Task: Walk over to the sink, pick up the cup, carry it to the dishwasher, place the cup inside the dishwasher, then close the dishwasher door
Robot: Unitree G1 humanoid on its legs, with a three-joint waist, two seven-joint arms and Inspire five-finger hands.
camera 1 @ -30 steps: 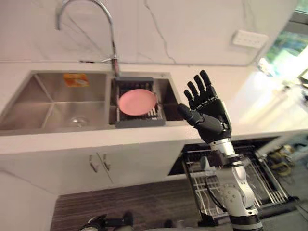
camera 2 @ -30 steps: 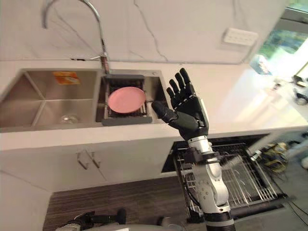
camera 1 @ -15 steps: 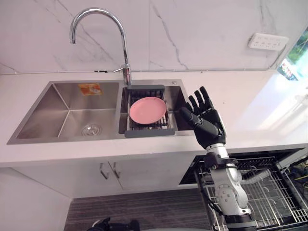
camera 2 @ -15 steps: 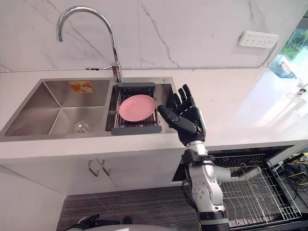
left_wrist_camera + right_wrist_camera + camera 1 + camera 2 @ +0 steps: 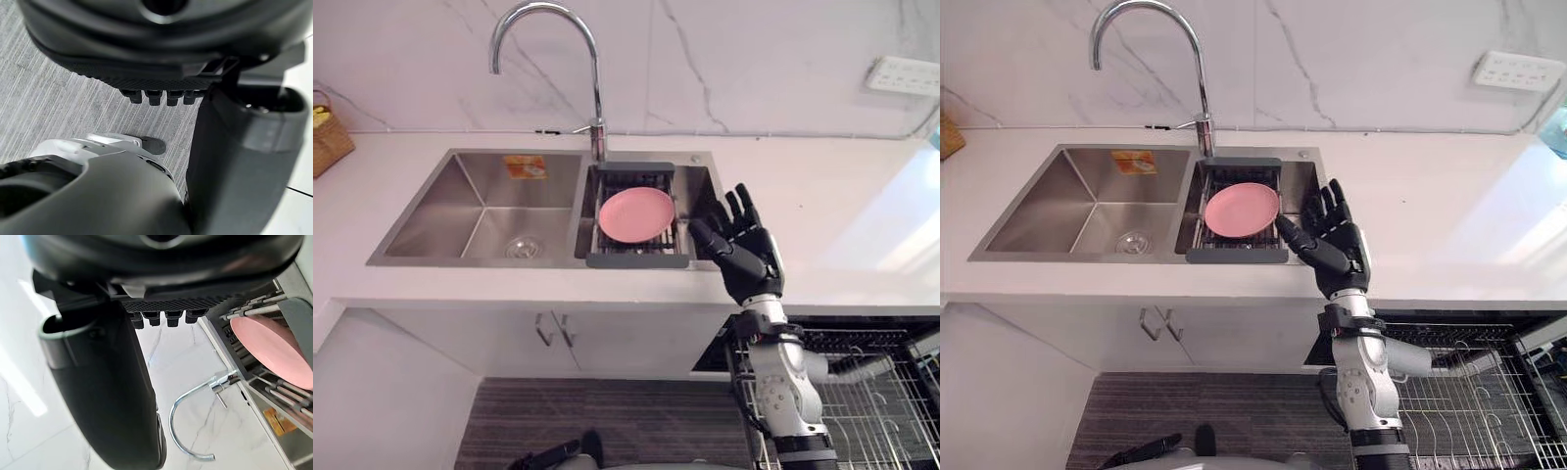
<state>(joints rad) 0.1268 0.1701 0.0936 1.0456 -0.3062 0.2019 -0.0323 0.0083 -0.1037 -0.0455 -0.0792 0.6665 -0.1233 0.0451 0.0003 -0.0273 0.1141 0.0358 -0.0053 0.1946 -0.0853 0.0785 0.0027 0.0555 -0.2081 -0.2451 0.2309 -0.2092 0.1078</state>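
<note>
1 robot hand [image 5: 751,262], fingers spread, hovers beside the pink plate [image 5: 635,212]

- A kitchen, by the look of a home;
- a steel sink [image 5: 440,201] with two basins, set in a white counter [image 5: 842,196]; a tall curved tap [image 5: 595,88] behind it;
- a drain rack [image 5: 636,258] in the smaller basin, with a pink plate [image 5: 635,212] on it;
- white cupboard doors [image 5: 509,343] with handles under the counter; a pulled-out dishwasher rack [image 5: 1459,392] beside them;
- a marble-look wall [image 5: 754,59] with a socket [image 5: 904,75]; a wicker basket [image 5: 328,137] on the counter's far left; a wood-look floor [image 5: 607,421].
</note>
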